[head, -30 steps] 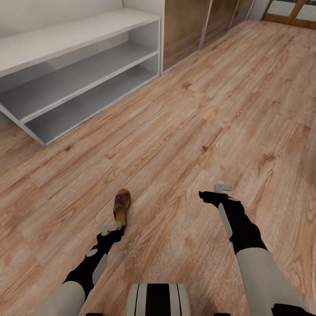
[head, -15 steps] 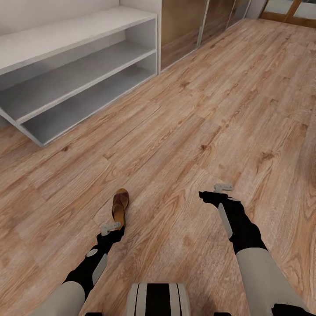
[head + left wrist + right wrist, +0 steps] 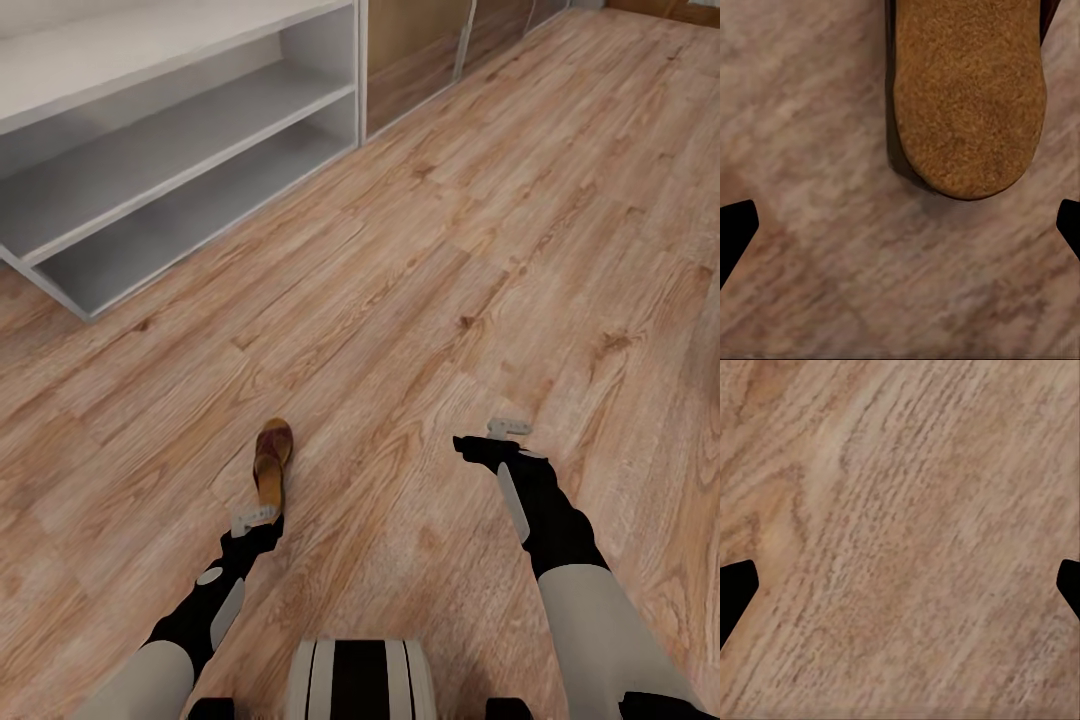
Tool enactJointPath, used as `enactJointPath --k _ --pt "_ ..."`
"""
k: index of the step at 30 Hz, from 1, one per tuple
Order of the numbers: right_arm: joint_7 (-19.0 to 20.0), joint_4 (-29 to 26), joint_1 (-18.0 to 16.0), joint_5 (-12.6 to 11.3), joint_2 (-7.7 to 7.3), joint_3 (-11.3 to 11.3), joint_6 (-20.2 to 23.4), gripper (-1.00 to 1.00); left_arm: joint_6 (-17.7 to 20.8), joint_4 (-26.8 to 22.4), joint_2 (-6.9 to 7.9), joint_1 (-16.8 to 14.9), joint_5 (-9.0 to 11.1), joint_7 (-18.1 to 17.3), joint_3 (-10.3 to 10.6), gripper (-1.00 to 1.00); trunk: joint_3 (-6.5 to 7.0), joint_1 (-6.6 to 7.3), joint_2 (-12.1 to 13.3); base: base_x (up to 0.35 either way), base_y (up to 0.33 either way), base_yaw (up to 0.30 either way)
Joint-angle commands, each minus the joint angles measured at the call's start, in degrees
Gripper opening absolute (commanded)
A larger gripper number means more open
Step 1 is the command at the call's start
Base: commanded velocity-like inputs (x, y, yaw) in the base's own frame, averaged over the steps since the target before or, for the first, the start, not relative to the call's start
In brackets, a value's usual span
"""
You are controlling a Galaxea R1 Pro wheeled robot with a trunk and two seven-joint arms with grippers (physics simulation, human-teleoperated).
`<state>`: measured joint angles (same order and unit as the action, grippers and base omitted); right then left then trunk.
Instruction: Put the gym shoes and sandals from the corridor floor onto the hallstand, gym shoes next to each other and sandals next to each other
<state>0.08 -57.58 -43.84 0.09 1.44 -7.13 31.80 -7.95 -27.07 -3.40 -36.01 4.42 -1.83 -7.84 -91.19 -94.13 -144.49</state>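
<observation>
**Sandal just ahead of the left gripper**

Where the left gripper (image 3: 253,517) hangs low over the corridor floor (image 3: 480,250), one sandal (image 3: 272,462) lies directly beyond its fingertips, heel end nearest, toe pointing away toward the hallstand (image 3: 150,150). Close, with no visible gap from the fingers, as seen from the head. Seen from the left wrist: rounded tan insole (image 3: 971,97), grainy like suede, dark brown edge along one side, a thin shadow beneath; black fingertips (image 3: 735,232) far out at both edges, so jaws spread wide, nothing between them but planks. Well apart from the sandal, on its right: right gripper (image 3: 505,432), also over bare floor, black fingertips (image 3: 735,589) likewise at the frame edges, spread wide and empty.

Flooring: light brown planks, wavy wood grain, darker knots. Beyond the sandal and to its left: low light-grey unit, flat top, two open shelf compartments, both bare as far as visible. Right of that unit: brown glossy cabinet fronts (image 3: 420,50) with pale vertical strips. Between sandal and unit only open planks.
</observation>
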Motion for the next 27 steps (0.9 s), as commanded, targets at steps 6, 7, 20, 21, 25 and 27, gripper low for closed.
enactJointPath --k 6,7,20,21,25,27 --pt "0.0 -0.1 0.0 0.0 0.05 -0.1 0.3 1.0 -0.1 0.0 -0.03 0.0 0.4 -0.2 -0.2 1.0 -1.07 -0.07 -0.1 0.0 0.0 0.0" --pt "0.0 -0.1 0.0 0.0 0.05 -0.1 0.3 1.0 -0.1 0.0 -0.03 0.0 0.4 -0.2 -0.2 1.0 -1.09 -0.07 -0.1 0.0 0.0 0.0" --pt "0.0 -0.1 0.0 -0.1 0.05 -0.1 0.3 1.0 -0.1 0.0 -0.09 0.0 0.4 -0.2 -0.1 1.0 -1.49 -0.07 -0.1 0.0 0.0 -0.096" --pt "0.0 -0.1 0.0 -0.1 0.05 -0.1 0.3 1.0 -0.1 0.0 -0.1 0.0 0.4 -0.2 -0.2 1.0 -1.49 -0.07 -0.1 0.0 0.0 -0.023" --pt "0.0 -0.1 0.0 -0.1 0.05 -0.1 0.3 1.0 -0.1 0.0 -0.1 0.0 0.4 -0.2 -0.1 1.0 -1.6 -0.07 -0.1 0.0 0.0 -0.008" --pt "0.0 -0.1 0.0 -0.1 0.05 -0.1 0.3 1.0 -0.1 0.1 -0.11 0.0 0.4 -0.2 -0.1 1.0 -2.18 -0.12 -0.1 0.0 0.0 -0.003"
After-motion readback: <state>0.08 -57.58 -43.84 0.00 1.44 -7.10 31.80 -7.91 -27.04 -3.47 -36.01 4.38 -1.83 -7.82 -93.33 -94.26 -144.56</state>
